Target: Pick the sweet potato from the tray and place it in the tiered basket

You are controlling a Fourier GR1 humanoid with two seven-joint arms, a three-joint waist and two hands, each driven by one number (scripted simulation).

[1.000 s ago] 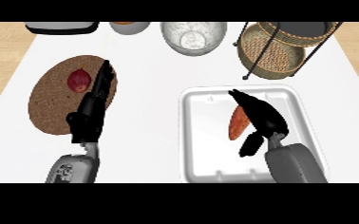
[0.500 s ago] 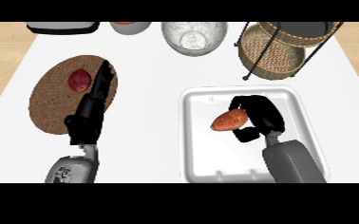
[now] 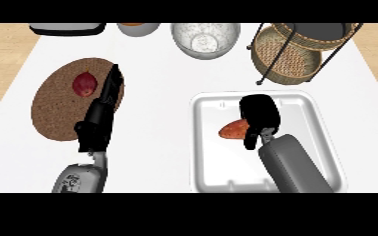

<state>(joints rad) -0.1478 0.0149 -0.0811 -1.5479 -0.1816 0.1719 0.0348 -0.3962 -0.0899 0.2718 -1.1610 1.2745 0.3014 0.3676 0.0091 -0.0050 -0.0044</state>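
One sweet potato (image 3: 235,129), gripped by right hand (image 3: 260,114), over one tray (image 3: 214,170).

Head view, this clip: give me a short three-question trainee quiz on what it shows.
1. True or false: the sweet potato is already in the tiered basket.
2. Which hand is curled round the sweet potato: A) left hand B) right hand?
3. Fill in: the left hand lies with straight fingers over the round woven ____.

Key: 1 false, it is over the white tray. 2 B. 3 mat.
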